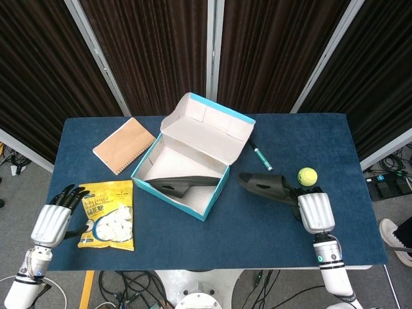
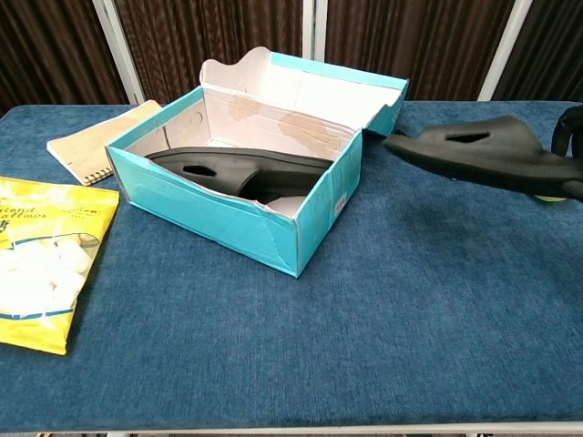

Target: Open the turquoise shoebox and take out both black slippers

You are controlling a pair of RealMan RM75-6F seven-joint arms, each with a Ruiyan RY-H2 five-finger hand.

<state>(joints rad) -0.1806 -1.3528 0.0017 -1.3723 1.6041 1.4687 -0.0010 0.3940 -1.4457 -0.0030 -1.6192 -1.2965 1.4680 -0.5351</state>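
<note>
The turquoise shoebox (image 1: 213, 190) (image 2: 233, 217) stands open mid-table, its lid leaning back. One black slipper (image 1: 181, 183) (image 2: 239, 170) lies inside it. A second black slipper (image 1: 267, 187) (image 2: 483, 152) is outside the box, to its right and low over the cloth, held at its heel end by my right hand (image 1: 314, 211). In the chest view only dark fingers (image 2: 571, 137) of that hand show at the right edge. My left hand (image 1: 54, 217) hovers at the table's left front corner, fingers spread, holding nothing.
A yellow snack bag (image 1: 109, 214) (image 2: 32, 259) lies near my left hand. A brown notebook (image 1: 124, 145) (image 2: 98, 141) lies behind the box at left. A marker pen (image 1: 261, 156) and a yellow tennis ball (image 1: 307, 176) lie right of the box, close to the held slipper.
</note>
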